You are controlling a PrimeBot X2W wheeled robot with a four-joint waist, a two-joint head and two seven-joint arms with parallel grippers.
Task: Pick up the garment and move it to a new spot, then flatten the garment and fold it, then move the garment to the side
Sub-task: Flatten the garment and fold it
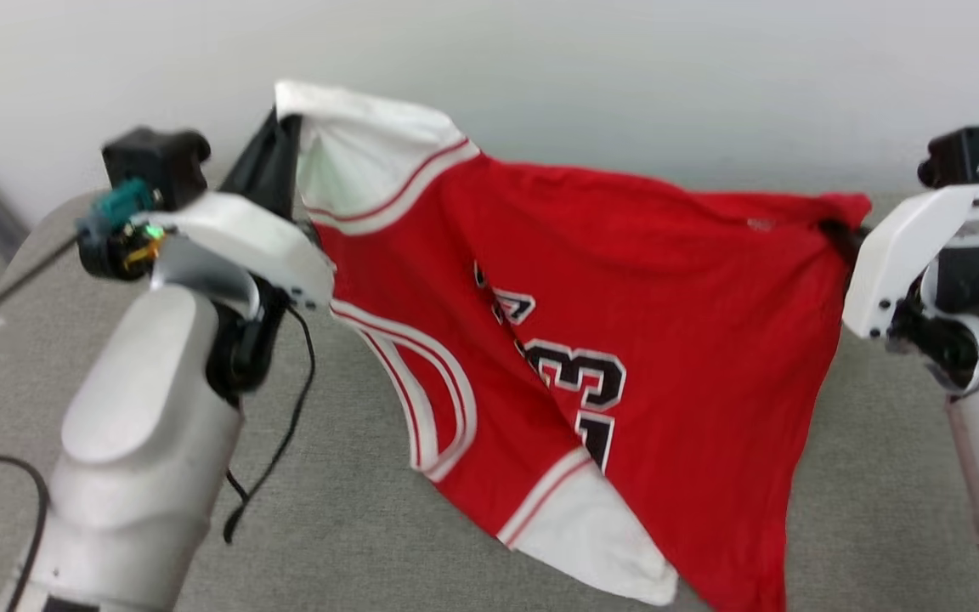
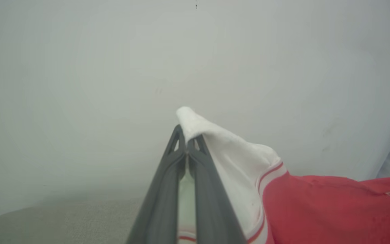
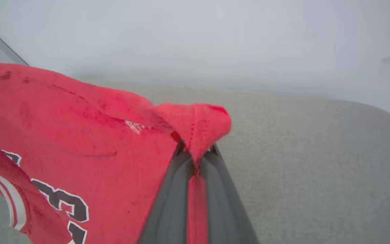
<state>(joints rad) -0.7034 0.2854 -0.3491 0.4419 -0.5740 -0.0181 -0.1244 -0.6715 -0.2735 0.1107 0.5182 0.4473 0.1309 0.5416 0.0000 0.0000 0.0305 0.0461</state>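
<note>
The red jersey (image 1: 668, 280) hangs spread in the air above the grey tabletop (image 1: 353, 510), stretched between both arms. The left fingers (image 2: 164, 189) are pinched tight on its white corner. The right fingers (image 3: 174, 196) are clamped on a bunched red corner.

blk "3" w/ wht outline on garment (image 1: 668, 280), rest illegible
</note>
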